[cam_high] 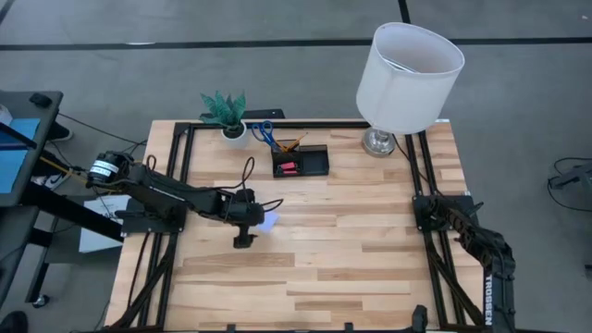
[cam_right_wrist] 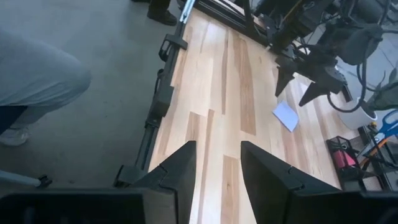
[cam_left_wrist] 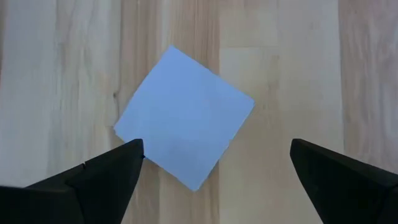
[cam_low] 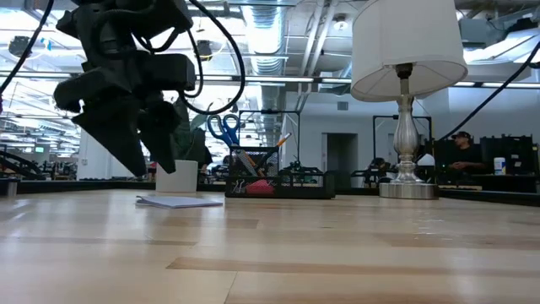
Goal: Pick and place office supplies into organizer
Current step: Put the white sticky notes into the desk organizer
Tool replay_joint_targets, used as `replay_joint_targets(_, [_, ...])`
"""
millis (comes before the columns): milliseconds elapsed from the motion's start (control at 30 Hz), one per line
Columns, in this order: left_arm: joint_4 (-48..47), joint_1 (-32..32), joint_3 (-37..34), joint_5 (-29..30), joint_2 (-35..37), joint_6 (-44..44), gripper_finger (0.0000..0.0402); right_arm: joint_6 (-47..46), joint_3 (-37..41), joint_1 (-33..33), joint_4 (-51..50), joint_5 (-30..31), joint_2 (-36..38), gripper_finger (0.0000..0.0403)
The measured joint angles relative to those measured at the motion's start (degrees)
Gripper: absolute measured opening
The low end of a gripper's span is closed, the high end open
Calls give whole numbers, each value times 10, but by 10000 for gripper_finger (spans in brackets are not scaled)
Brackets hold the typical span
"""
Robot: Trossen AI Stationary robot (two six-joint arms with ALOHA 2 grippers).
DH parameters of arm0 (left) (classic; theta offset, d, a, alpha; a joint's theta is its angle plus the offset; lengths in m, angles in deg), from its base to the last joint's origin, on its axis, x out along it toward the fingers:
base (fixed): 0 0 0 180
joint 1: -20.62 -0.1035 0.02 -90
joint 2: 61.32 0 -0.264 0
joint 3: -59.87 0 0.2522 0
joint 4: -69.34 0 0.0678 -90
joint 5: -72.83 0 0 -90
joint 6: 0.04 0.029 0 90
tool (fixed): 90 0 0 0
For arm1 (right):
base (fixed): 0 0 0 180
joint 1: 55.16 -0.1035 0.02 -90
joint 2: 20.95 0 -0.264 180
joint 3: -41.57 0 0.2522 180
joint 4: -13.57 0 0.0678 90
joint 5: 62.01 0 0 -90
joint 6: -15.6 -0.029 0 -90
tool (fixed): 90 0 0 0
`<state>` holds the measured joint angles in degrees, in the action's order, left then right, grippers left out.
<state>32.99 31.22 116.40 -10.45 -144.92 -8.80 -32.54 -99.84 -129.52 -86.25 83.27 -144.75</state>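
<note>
two wide-open fingers (cam_left_wrist: 106,180) of the left gripper (cam_left_wrist: 214,171) hover over the note pad (cam_left_wrist: 183,118) (flat, untouched) — holding nothing.

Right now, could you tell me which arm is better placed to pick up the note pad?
The left. Its gripper hangs open right above the note pad, fingers straddling it. The right gripper waits at the table's far right edge.

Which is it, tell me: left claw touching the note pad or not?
Apart. The low view shows the left claw open and hanging above the table, with the note pad lying flat beside and below its fingertips, a clear gap between.
</note>
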Motion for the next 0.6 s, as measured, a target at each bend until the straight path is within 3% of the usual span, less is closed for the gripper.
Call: replay_joint_targets(600, [0,0,0,67,0,157,396,1,0,24,-3,-44,0,118])
